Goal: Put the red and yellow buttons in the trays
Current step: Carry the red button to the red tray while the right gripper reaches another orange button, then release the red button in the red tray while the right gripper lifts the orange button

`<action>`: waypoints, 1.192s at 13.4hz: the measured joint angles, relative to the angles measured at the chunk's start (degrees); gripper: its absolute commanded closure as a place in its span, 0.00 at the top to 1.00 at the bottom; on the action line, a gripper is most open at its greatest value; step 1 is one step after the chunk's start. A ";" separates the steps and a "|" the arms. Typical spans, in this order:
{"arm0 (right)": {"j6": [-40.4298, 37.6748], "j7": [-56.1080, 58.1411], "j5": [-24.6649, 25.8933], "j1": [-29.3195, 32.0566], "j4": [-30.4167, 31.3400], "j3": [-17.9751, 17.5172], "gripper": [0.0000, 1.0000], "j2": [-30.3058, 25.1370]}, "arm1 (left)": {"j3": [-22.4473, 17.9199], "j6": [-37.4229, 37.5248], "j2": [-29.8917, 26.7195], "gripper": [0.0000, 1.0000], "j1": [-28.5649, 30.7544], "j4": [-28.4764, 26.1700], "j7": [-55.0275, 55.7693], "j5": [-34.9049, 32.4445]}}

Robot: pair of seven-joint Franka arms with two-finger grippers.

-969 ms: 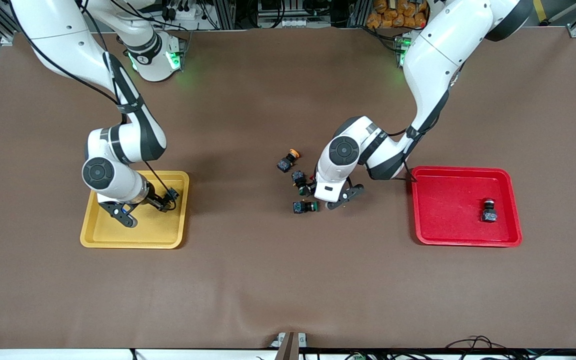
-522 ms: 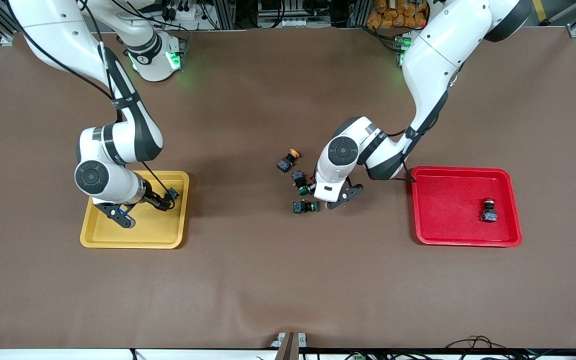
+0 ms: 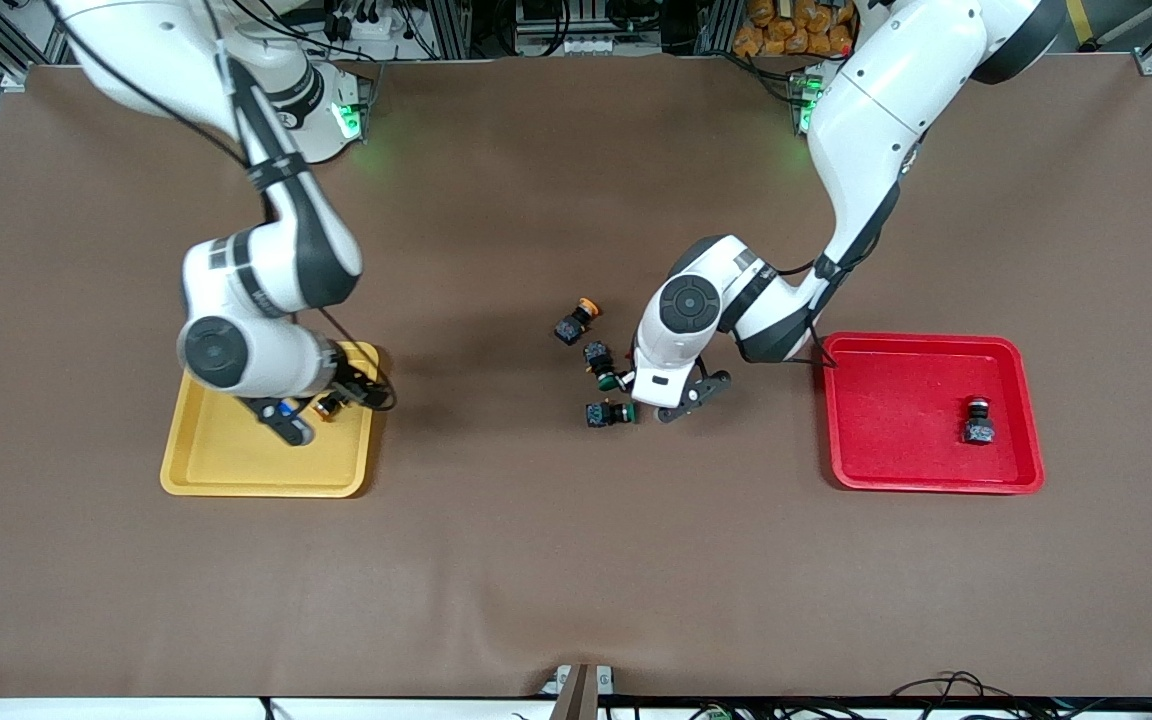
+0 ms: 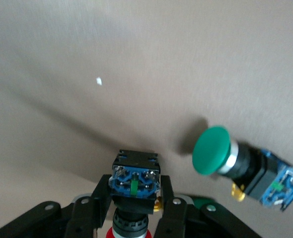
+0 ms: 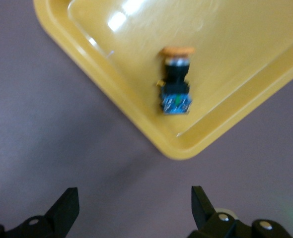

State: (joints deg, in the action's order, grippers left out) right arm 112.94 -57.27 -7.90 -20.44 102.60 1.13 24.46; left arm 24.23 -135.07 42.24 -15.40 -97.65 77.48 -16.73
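A red-capped push-button switch with a dark blue-grey block body (image 4: 134,184) sits clamped between the fingers (image 4: 169,214) of the left tool (image 4: 131,218), low over the brown tabletop (image 3: 576,560) near its middle. In the front view this switch is hidden under the left wrist. A second red-capped switch (image 3: 978,421) lies in the shallow red plastic tray (image 3: 896,470) toward the left arm's end of the tabletop.

One yellow-orange-capped switch (image 5: 176,84) lies on its side in the shallow yellow plastic tray (image 5: 246,59), close to a rounded corner. That tray stands toward the right arm's end. The other yellow-orange-capped switch (image 3: 576,320) rests on the bare tabletop, farther from the front camera than the cluster by the left tool.

Two green-capped switches lie in that cluster: one (image 3: 599,362) just beside the left tool, one (image 3: 610,412) nearer to the front camera.

The right tool (image 5: 131,208) hangs above the tabletop just off the yellow tray's corner, its fingers spread wide and released, holding nothing.
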 measured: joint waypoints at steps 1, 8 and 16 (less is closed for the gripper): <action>0.32 -2.96 -0.03 -2.21 -0.07 -0.08 1.00 0.00 | -0.03 0.58 -0.36 0.08 0.82 0.22 -0.36 -0.95; 9.87 -11.81 -5.61 -14.49 0.16 -0.78 1.00 1.14 | -0.18 11.25 -5.75 0.06 12.00 0.41 -22.51 -1.47; 23.25 -19.58 -5.63 -18.58 0.66 -8.27 1.00 7.66 | -0.03 13.62 -9.97 0.06 29.23 -3.01 -51.75 -1.50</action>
State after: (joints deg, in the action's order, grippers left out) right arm 136.19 -76.86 -13.53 -39.03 103.26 -7.14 32.13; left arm 24.19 -121.45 32.27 13.83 -100.66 25.73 -18.23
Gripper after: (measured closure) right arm 0.000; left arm 0.559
